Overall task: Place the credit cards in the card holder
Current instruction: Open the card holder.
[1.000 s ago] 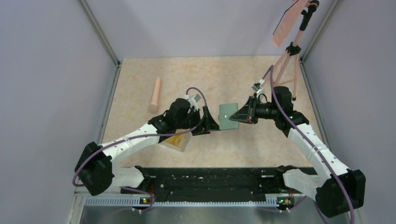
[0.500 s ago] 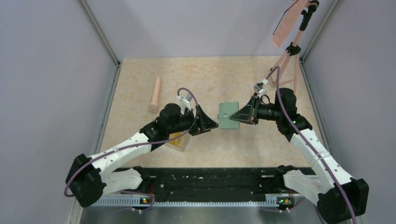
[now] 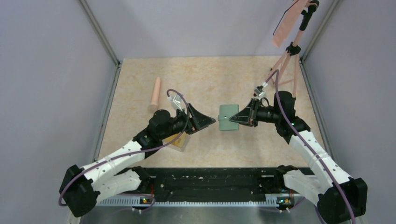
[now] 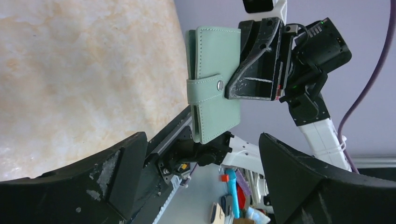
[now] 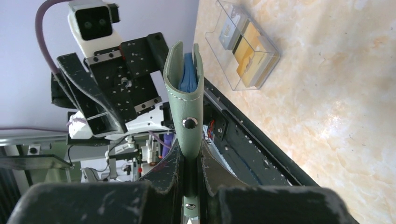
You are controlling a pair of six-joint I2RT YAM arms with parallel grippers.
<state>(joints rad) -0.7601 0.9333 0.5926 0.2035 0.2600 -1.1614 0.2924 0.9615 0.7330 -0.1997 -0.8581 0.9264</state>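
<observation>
Wallet [image 3: 227,117], muted green, just right of table [image 3: 210,74] centre. Folded, snap tab across the cover with the stud showing. Seen edge-on from the right wrist, the two covers gape slightly at the free end, with blue pages visible between them. Appears held up off the surface, but contact cannot be told from above.

Right tool [image 3: 236,119] at wallet's 3 o'clock: fingers closed tight on one edge, one finger on each cover, gripping the wallet.

Left tool [image 3: 213,122] at wallet's 9 o'clock: fingers spread wide, nothing between them, tips aimed at the wallet and just short of it. Left wrist view shows the wallet framed in the gap beyond the fingers, not touched by them.

Cards [image 5: 248,50]: yellow-orange and pale ones stacked in a clear box [image 3: 179,142], lying on the table at wallet's 8 o'clock, partly under the left arm. None seen outside the box.

Pink rod [image 3: 155,94] lying flat at wallet's 10 o'clock, well apart, long axis roughly 12–6.

Peach tripod [image 3: 286,60] in the far right corner, 1 o'clock, carrying a tilted flat panel at its top.
</observation>
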